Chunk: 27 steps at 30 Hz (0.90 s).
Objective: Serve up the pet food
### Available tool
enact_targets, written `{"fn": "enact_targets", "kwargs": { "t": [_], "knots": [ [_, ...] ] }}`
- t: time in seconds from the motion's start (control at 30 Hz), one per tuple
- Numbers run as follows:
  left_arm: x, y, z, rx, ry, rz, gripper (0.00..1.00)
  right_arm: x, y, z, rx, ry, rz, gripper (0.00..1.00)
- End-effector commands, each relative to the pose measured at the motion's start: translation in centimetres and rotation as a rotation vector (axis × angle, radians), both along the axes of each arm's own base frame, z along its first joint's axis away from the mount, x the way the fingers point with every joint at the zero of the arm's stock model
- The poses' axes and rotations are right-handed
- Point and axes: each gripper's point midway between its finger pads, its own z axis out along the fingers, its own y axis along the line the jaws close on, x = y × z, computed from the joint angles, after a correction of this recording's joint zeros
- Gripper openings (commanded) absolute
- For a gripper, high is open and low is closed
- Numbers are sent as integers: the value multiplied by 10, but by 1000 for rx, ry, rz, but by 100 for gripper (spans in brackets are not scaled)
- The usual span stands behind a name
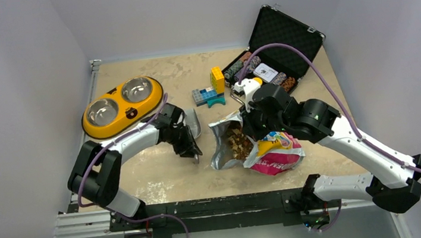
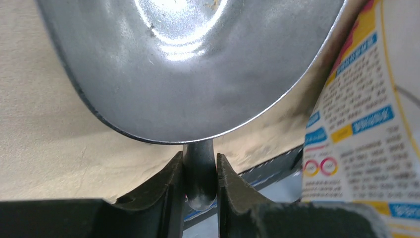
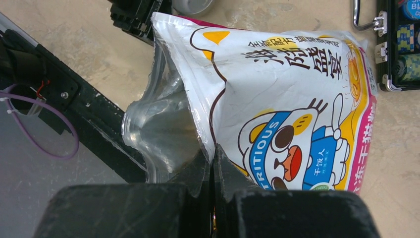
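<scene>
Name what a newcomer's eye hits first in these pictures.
The glossy white-yellow-magenta pet food bag lies open mid-table, brown kibble showing, its edge pinched by the right gripper. Left of it, the left gripper clamps the handle of a shiny metal scoop. A yellow two-bowl feeder sits back-left.

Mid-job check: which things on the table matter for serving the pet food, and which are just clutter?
For the job: kibble, its open bag (pinched by right end effector), metal scoop (in left end effector), yellow double bowl.
Lying about: toy bricks, poker-chip case.
</scene>
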Motion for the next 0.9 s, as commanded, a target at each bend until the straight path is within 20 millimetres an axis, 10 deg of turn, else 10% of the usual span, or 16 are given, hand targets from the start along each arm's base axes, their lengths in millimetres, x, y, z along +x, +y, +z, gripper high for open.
{"fn": "enact_targets", "kwargs": {
  "t": [0.0, 0.37, 0.87],
  "knots": [
    [-8, -4, 22, -67, -104, -304, 26, 5, 10, 59, 162, -138, 20, 0],
    [5, -6, 19, -77, -173, -232, 77, 0, 7, 55, 156, -93, 5, 0],
    [53, -27, 30, -349, -252, 412, 65, -7, 7, 62, 176, -84, 25, 0]
  ]
}}
